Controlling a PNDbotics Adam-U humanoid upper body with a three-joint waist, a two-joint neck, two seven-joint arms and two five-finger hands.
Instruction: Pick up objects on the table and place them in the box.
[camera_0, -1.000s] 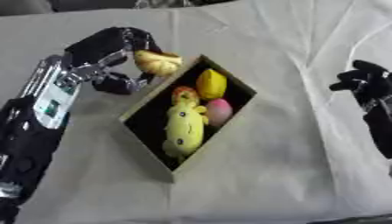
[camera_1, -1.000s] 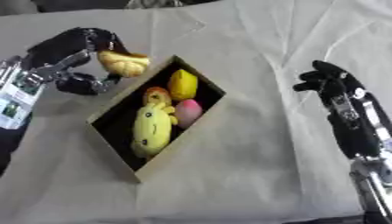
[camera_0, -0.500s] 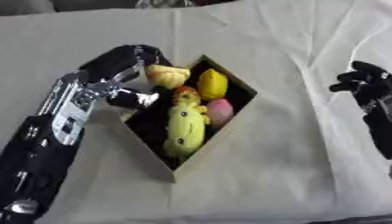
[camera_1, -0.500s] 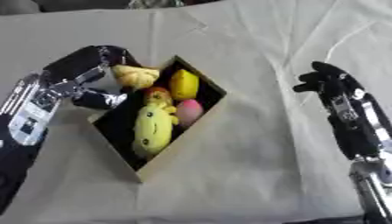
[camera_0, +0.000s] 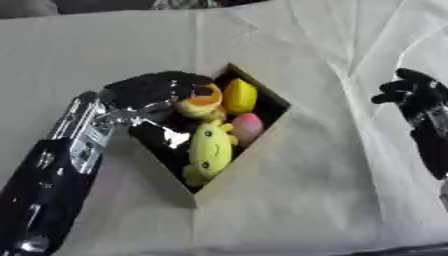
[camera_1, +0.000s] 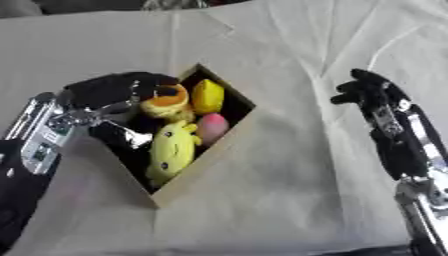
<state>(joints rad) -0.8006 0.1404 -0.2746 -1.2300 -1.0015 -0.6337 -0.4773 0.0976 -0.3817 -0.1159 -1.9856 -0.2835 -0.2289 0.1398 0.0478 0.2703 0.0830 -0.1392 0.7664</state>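
**Orange toy over the box's far-left end, under the left robot hand**

The orange-and-brown toy (camera_1: 166, 102) sits at the far-left end of the box (camera_1: 206, 162), above the black floor and touching the head of the yellow plush (camera_1: 171, 152), which lies lengthwise along the box. Just to its right stands a yellow fruit-like piece (camera_1: 207, 96), with a pink piece (camera_1: 212, 127) beside the plush. The left robot hand (camera_0: 157, 90) reaches in over the box's left wall, its fingers opened out nearly straight over the toy; whether the toy already rests on the contents I cannot tell. My judgement: release needs only the hand to draw back leftward over the wall. The right robot hand (camera_1: 367, 90) hovers well apart near the surface's right edge, fingers open, holding nothing. No loose object shows on the cloth-covered surface (camera_1: 289, 200).
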